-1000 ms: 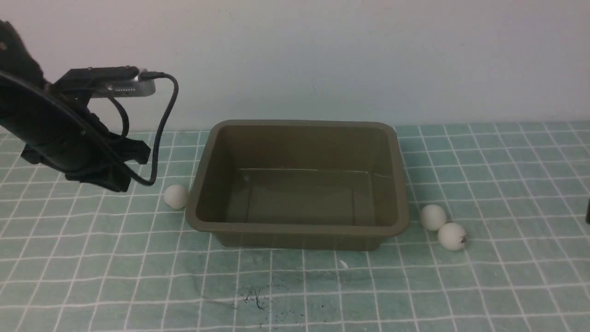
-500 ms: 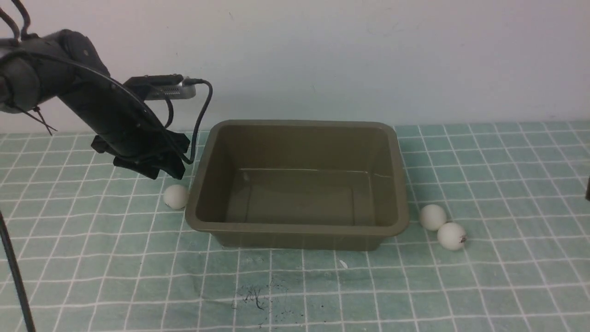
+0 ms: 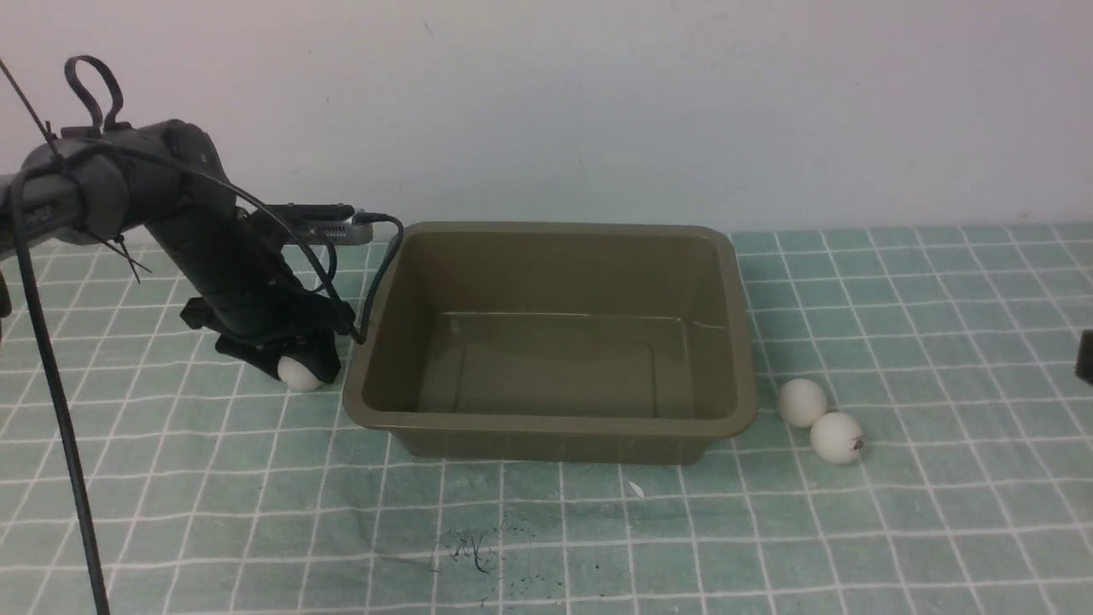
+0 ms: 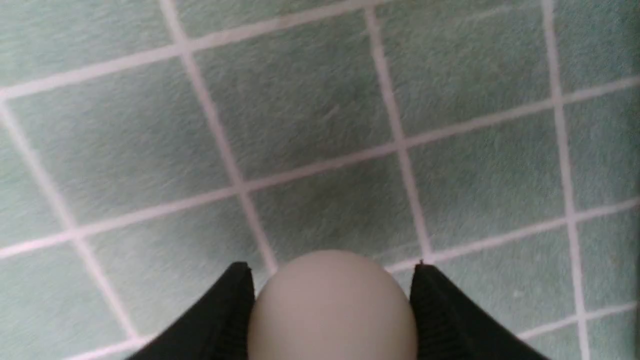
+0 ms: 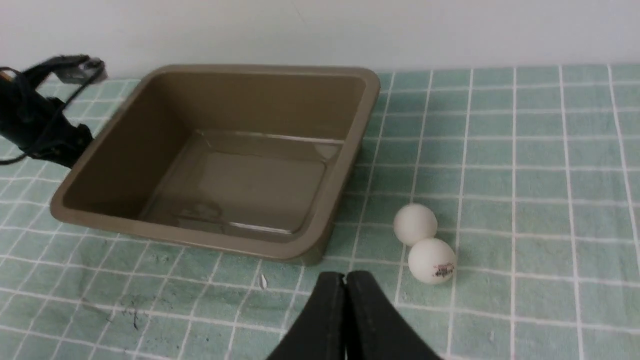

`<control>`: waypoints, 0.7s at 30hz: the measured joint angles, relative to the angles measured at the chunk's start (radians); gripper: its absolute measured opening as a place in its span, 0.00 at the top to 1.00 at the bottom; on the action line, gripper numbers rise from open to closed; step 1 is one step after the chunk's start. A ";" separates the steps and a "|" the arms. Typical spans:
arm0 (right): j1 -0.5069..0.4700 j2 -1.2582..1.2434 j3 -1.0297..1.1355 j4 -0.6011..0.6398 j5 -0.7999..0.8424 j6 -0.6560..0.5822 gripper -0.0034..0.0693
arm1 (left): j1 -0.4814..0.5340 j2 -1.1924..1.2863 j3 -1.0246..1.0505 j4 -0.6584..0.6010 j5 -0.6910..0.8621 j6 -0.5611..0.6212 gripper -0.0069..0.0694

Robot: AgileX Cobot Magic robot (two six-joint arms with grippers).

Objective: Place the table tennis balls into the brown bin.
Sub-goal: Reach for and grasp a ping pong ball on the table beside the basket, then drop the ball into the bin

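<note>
left end effector [image 3: 290, 363]: low at left-centre of front view, down on the bench just beside the bin's left wall; fingers [image 4: 220, 320] straddle a white ball, looks touching both sides, not confirmed clamped
right end effector [image 5: 345, 320]: fingers pressed together, empty, bottom centre of its wrist view
ball at left [image 4: 332, 305]: between left fingers, on the checked cloth [image 3: 171, 478]
other two table tennis balls: plain one [image 3: 802, 401] and logo one [image 3: 837, 437], touching each other, right-centre of front view, just beside the bin's right wall
brown bin [image 3: 388, 273]: centre frame, nothing inside
step: grasping first ball, none binned yet
next: squeeze firm but light, ball likely to squirt out; lift above rim, carry over bin, release
</note>
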 joint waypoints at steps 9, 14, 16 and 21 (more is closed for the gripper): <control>0.058 0.416 -0.098 -0.052 0.038 0.012 0.82 | -0.033 -0.144 -0.192 -0.132 0.159 0.077 0.45; 0.089 0.686 -0.234 -0.147 0.019 0.013 0.54 | -0.125 -0.130 -0.198 -0.207 0.177 0.118 0.45; 0.090 0.751 -0.262 -0.160 0.016 0.030 0.45 | -0.162 -0.113 -0.198 -0.198 0.177 0.104 0.44; 0.090 0.942 -0.338 -0.201 -0.005 0.075 0.21 | -0.229 -0.078 -0.198 -0.128 0.169 0.027 0.25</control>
